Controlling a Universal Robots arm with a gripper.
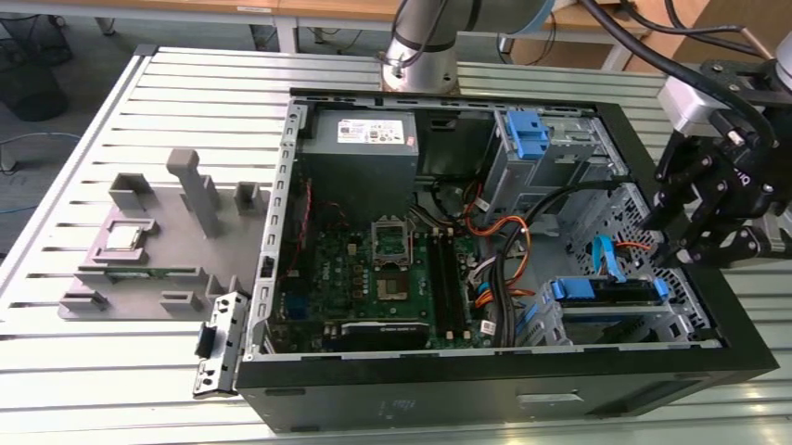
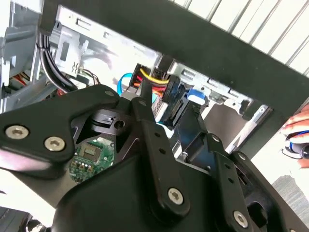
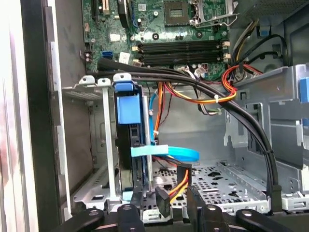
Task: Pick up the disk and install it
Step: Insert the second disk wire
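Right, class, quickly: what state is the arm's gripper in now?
Black gripper: part open; it hangs over the open black computer case's drive bay, by the blue-railed silver disk.

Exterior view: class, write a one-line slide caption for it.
The end effector hovers at the open computer case, above the blue-railed disk seated in its drive bay.

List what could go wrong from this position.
The gripper hangs over the case's drive cage, where the disk with blue rails sits in its bay. Risks: snagging the light-blue data cable or the red-orange-yellow power wires beside the disk; striking the case's black rim.
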